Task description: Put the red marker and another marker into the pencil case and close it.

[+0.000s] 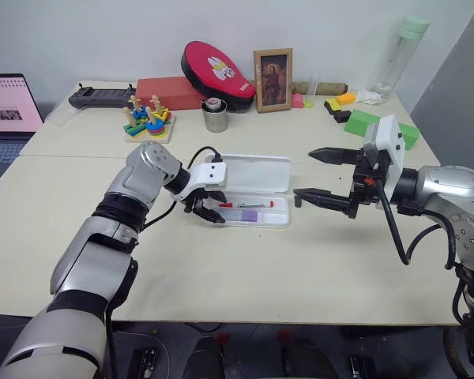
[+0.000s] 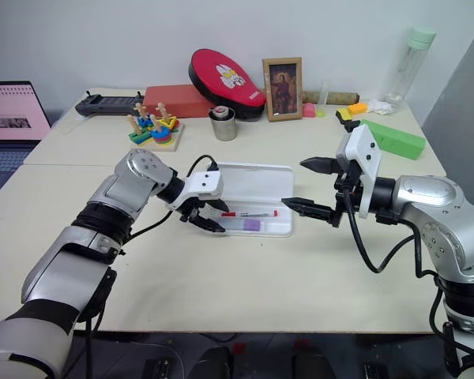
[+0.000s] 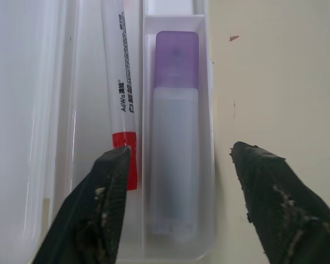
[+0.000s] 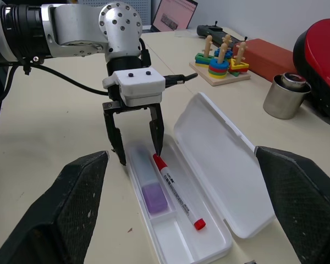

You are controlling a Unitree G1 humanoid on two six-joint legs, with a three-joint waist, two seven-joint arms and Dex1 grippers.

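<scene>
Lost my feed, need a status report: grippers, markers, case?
Left gripper open over the pencil case. Right gripper open, empty. Red marker and lavender marker both inside. Lid open, nothing blocking it.

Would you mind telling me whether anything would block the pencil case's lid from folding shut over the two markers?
Yes: the left gripper, open, straddles the lavender marker inside the tray of the pencil case, beside the red marker. Nothing else visibly obstructs.

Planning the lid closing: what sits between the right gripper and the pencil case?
Only bare tabletop and a small dark object separate the right gripper from the pencil case, seen from the head camera.
</scene>
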